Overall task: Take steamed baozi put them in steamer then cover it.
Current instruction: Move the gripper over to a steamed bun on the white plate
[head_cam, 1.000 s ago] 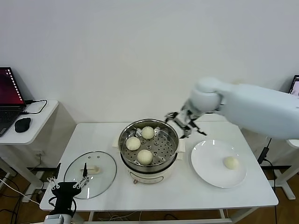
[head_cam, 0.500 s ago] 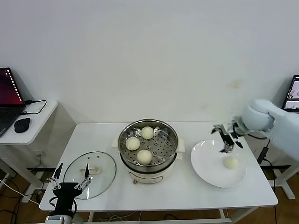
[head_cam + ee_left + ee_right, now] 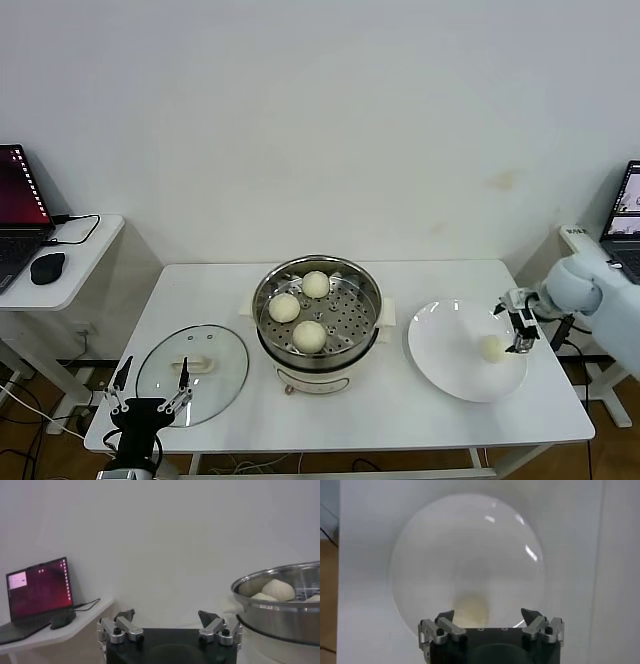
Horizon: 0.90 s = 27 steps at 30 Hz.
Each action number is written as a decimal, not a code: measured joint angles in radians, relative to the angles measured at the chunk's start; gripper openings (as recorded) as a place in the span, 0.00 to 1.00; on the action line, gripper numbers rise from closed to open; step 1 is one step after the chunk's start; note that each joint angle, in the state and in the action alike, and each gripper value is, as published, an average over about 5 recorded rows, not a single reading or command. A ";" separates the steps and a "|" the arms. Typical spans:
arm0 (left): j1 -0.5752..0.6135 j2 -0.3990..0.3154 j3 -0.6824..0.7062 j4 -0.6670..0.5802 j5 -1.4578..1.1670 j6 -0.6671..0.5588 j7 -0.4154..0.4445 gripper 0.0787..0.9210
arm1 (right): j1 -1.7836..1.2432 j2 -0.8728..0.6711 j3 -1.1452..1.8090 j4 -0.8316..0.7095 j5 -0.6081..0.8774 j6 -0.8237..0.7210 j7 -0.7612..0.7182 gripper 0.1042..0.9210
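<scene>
Reaching for the last bun now, three of four done. Nearest me, my left gripper (image 3: 150, 403) sits parked at the front worktop (image 3: 330, 415) edge, jaws wide and empty, just in front of the cover (image 3: 192, 373), which lies flat on the worktop to the left of the steamer (image 3: 318, 310). Three steamed baozi (image 3: 310, 335) already rest in the steel basket. To the right, the fourth baozi (image 3: 492, 348) sits alone on the white plate (image 3: 450, 350). My right gripper (image 3: 520, 328) hangs at the plate's far-right side, just beside that bun, jaws wide, holding nothing. Next I judge: drop the jaws around the bun, close gently since it looks soft, carry it over to the basket. Lid goes on after, probably left arm's job.
</scene>
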 measured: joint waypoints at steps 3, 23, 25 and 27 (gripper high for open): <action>0.000 0.000 -0.002 0.001 0.000 0.000 0.000 0.88 | -0.034 0.027 0.028 -0.040 -0.015 0.007 0.003 0.88; -0.004 -0.008 -0.002 0.012 -0.001 0.000 -0.001 0.88 | -0.107 0.148 0.114 -0.198 -0.091 0.009 0.033 0.77; -0.003 -0.009 -0.002 0.012 -0.001 0.000 -0.001 0.88 | -0.109 0.151 0.120 -0.206 -0.097 0.010 0.033 0.74; -0.002 -0.010 -0.001 0.011 -0.001 0.000 -0.001 0.88 | -0.111 0.153 0.125 -0.211 -0.102 0.010 0.031 0.71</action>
